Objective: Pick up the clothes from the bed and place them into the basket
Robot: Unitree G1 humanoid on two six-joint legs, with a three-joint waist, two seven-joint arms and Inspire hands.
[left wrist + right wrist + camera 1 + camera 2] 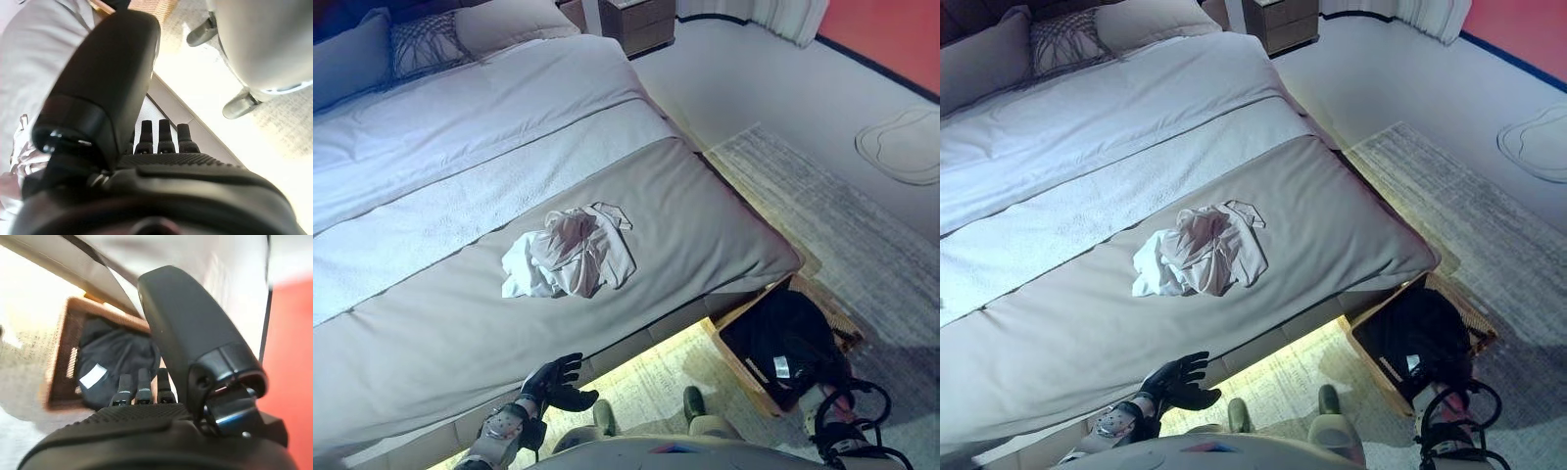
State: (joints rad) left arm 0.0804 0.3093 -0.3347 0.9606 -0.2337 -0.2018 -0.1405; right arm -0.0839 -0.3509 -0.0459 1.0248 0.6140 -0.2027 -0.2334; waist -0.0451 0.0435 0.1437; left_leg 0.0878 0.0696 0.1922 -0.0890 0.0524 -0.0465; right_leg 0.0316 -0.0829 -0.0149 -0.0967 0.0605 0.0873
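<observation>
A crumpled white and pale pink garment (570, 253) lies on the grey bed cover (705, 215) near the foot of the bed. A brown wicker basket (741, 372) stands on the floor beside the bed's corner, with a black garment (788, 343) inside it. My left hand (553, 384) hovers at the bed's near edge, short of the garment, open and empty; its fingers (166, 139) are straight. My right hand (137, 426) is above the basket (56, 367), open and empty, its fingers (142, 387) pointing at the black garment (112, 357).
Pillows (431, 39) lie at the head of the bed. A wooden nightstand (641, 22) stands beyond it. A grey rug (822, 215) covers the floor right of the bed, with a pale round mat (901, 147) further right.
</observation>
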